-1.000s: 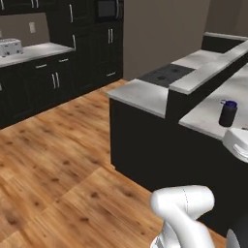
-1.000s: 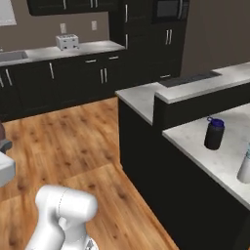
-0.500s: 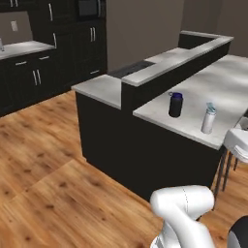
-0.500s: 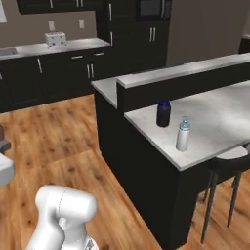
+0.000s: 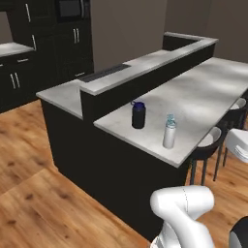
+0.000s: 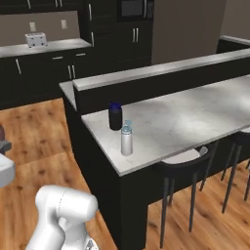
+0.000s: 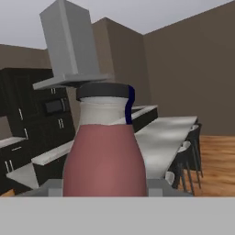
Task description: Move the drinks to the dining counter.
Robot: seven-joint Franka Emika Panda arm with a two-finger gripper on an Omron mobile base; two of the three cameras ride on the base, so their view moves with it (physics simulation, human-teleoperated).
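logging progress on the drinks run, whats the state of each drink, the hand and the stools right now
wide black bottle with blue cap: upright on the long white marble dining counter, capped
slim white-grey bottle with light-blue spout lid: upright on the counter near its edge, apart from the black bottle
small purple-red bottle with dark cap: upright, capped, gripped in the hand, not yet on the counter
hand: shut on the purple-red bottle
black round stools: standing at the counter's edge

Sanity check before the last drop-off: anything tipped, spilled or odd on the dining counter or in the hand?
Nothing stands out. The black bottle and the slim white-grey bottle both stand upright and apart near the end of the dining counter, no spill. The hand view shows the purple-red bottle upright and close to the camera, cap on.
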